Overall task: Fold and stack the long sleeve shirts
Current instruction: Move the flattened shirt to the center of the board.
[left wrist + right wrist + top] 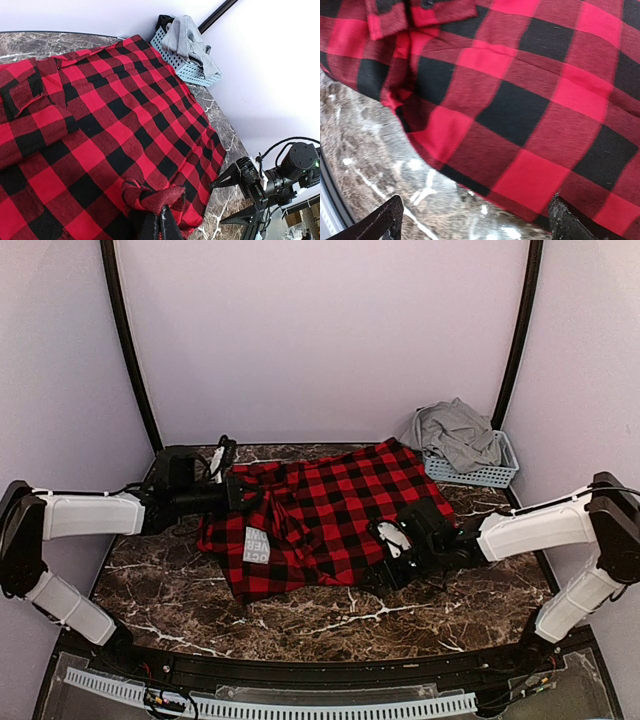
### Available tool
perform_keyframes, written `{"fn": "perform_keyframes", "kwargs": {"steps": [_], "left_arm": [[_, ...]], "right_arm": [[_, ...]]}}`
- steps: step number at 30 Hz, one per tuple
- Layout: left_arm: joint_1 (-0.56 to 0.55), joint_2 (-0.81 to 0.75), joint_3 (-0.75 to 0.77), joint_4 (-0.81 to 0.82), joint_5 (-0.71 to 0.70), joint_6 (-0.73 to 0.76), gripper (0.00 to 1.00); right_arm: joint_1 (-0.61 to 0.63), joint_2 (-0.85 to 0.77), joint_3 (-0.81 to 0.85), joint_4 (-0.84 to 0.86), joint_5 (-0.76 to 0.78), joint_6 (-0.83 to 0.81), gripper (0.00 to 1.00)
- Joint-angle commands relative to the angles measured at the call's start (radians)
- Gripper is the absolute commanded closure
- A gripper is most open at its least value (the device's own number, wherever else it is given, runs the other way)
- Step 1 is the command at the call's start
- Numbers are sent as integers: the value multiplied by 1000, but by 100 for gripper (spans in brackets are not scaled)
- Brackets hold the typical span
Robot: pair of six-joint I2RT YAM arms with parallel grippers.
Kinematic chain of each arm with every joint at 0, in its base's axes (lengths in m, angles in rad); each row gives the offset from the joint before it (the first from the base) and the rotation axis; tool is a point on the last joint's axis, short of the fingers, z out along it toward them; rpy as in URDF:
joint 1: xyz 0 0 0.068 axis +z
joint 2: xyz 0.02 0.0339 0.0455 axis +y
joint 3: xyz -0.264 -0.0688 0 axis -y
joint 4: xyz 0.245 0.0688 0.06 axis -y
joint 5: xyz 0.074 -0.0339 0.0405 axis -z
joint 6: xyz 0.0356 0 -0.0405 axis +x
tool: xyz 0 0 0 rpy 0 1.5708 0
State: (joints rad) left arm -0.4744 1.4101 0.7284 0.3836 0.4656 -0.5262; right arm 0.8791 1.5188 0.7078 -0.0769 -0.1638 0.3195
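Top external: left claw point(159, 217) pinches checked shirt point(330, 500), right claw point(477, 218) wide; white lettering point(256, 543) illegible.

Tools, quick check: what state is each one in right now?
Left tool: closed, pinching a bunch of the red-and-black checked shirt.
Right tool: open, holding nothing, above the shirt's edge.

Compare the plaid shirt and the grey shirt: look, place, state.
1. Look: the plaid shirt is red-and-black check; the grey shirt is plain light grey.
2. Place: the plaid shirt lies spread out on the table; the grey shirt sits bunched in the basket.
3. State: the left gripper is shut on a bunched bit of the plaid shirt; nothing touches the grey shirt.
Shared: both are soft cloth, and neither is neatly folded.
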Motion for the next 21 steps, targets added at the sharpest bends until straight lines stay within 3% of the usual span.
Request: {"fn": "perform_keyframes", "kwargs": {"steps": [1, 10, 21], "left_arm": [[33, 46, 96, -11, 20, 60, 100], [114, 35, 193, -67, 86, 75, 100], [170, 73, 277, -121, 80, 75, 100]], "right_arm": [[-45, -41, 43, -109, 154, 28, 3], [-216, -161, 8, -227, 298, 91, 2], [-231, -185, 7, -234, 214, -47, 3]]}}
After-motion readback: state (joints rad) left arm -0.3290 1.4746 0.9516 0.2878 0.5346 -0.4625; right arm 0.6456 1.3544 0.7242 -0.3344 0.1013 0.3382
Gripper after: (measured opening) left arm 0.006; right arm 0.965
